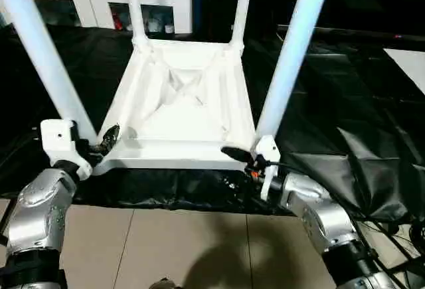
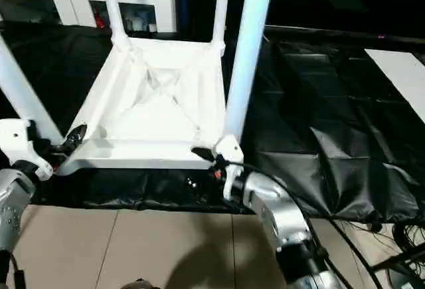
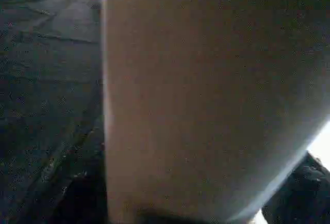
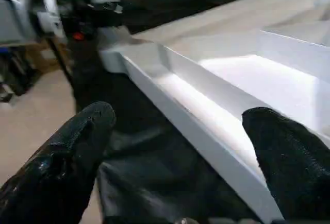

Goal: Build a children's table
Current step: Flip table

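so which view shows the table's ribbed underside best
The left eye view: the table lies upside down, its whole ribbed underside and all four legs in frame. The right eye view shows almost the same, with the near left leg partly cut off. The right wrist view catches one rim between open fingers; the left wrist view shows a leg close up.

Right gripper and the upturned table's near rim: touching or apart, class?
Apart. Right wrist view: right gripper fingers straddle the table rim, with a dark gap beside the left finger.
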